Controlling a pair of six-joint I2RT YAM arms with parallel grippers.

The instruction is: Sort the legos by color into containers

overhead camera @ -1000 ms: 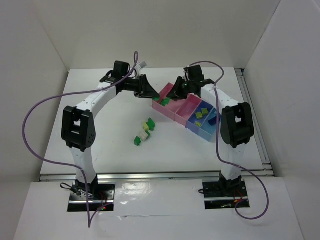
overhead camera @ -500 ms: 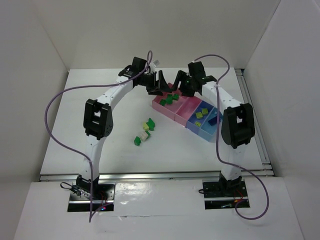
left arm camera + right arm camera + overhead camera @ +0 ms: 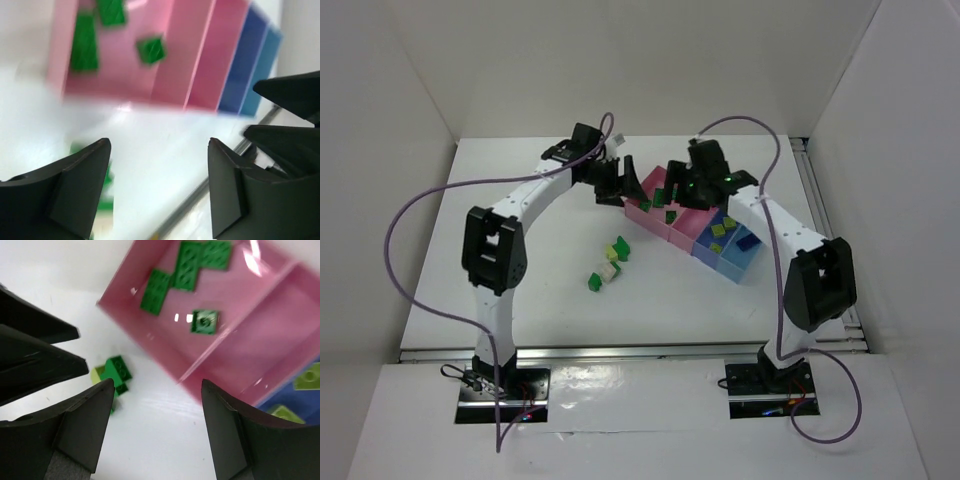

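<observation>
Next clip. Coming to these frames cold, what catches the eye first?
The left hand and right hand, both open and empty, crowd together at the pink end of the container row, toward the far side of the table. Several dark green bricks lie in that end pink box. A small loose cluster of bricks sits on the white table nearer the arms' bases.

Robotics lab test cell: plain white walls [image 3: 380,100], white table [image 3: 670,300], bolted arm bases [image 3: 503,385], purple cabling [image 3: 387,245].
</observation>
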